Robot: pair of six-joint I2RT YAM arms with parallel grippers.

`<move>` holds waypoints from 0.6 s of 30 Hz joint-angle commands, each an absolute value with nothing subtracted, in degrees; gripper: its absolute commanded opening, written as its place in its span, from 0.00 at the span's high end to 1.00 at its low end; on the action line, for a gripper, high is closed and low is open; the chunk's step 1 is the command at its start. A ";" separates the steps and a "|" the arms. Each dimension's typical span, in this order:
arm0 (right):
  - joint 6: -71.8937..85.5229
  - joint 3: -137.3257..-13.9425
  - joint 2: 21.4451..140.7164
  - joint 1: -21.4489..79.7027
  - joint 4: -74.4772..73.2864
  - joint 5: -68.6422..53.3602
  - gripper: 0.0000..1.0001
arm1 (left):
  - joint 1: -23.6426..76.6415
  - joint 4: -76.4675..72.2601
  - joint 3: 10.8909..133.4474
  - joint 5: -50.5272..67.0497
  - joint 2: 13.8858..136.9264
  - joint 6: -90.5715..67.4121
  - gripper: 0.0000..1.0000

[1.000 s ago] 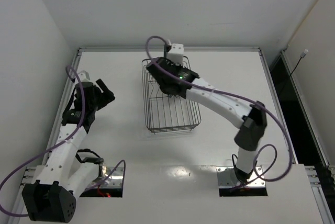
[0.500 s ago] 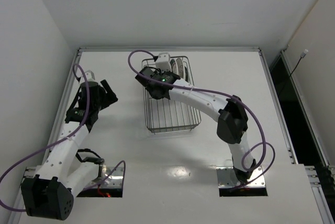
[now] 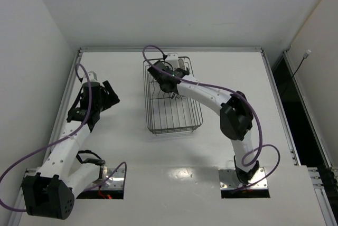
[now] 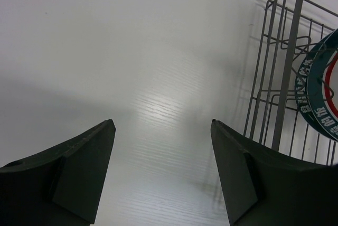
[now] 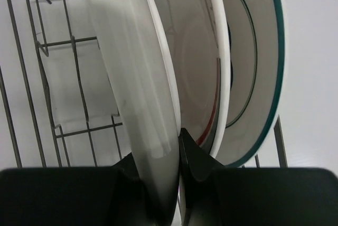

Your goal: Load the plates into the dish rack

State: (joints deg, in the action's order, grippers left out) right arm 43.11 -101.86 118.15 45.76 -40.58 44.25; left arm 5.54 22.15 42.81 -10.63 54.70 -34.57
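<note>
The grey wire dish rack (image 3: 174, 111) stands at the middle back of the table. Plates (image 3: 183, 66) stand upright at its far end. In the right wrist view my right gripper (image 5: 157, 147) is shut on the rim of a white plate (image 5: 140, 73) that stands on edge in the rack (image 5: 63, 86). Beside it stand a red-banded plate (image 5: 193, 62) and a teal-rimmed plate (image 5: 256, 62). From above, the right gripper (image 3: 175, 75) reaches into the rack's far end. My left gripper (image 3: 111, 97) is open and empty, left of the rack; its view shows a teal-patterned plate rim (image 4: 316, 96) behind the wires (image 4: 288, 78).
The table's raised back edge (image 3: 169, 49) and the white wall run just behind the rack. The right arm's elbow (image 3: 235, 120) hangs over the table to the right of the rack. Purple cables loop over both arms.
The right wrist swung left, then back toward the plates at the rack's far end, and its elbow moved left. The left arm crept slightly forward, gripper still open.
</note>
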 commanded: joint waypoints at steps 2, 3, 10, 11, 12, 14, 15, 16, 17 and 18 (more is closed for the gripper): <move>40.35 -101.78 116.46 44.38 -36.21 38.34 0.90 | 5.89 19.51 43.42 -9.84 54.76 -33.57 0.29; 40.34 -102.39 116.46 43.78 -36.21 37.80 0.87 | 5.89 19.51 43.42 -9.84 54.76 -33.57 0.29; 39.29 -104.94 112.24 43.77 -41.84 39.11 0.75 | 5.89 19.51 43.42 -9.84 55.28 -33.57 0.29; 39.29 -104.94 111.45 43.16 -42.36 39.11 0.68 | 5.89 19.51 43.42 -9.84 55.28 -33.57 0.29; 39.29 -105.46 110.05 43.15 -43.49 38.59 0.63 | 5.89 19.51 43.42 -9.84 55.81 -33.57 0.29; 38.77 -106.96 108.55 42.63 -45.78 38.06 0.46 | 5.89 19.51 43.42 -9.84 55.81 -33.57 0.29; 38.06 -107.57 107.59 42.63 -46.49 38.06 0.42 | 5.89 19.51 43.42 -10.37 55.81 -33.57 0.29; 38.06 -109.32 105.23 42.63 -47.36 38.06 0.40 | 5.89 19.51 43.42 -10.37 55.81 -33.57 0.29; 37.45 -109.86 103.64 42.63 -48.07 39.10 0.35 | 5.89 19.51 43.42 -10.37 55.81 -33.57 0.29; 36.83 -109.86 101.62 42.63 -48.08 39.81 0.32 | 5.89 19.51 43.42 -10.98 55.81 -33.57 0.29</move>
State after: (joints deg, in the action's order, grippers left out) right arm 39.05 -105.65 109.89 43.62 -44.60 36.40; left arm 5.54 21.37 42.81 -10.15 55.92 -34.52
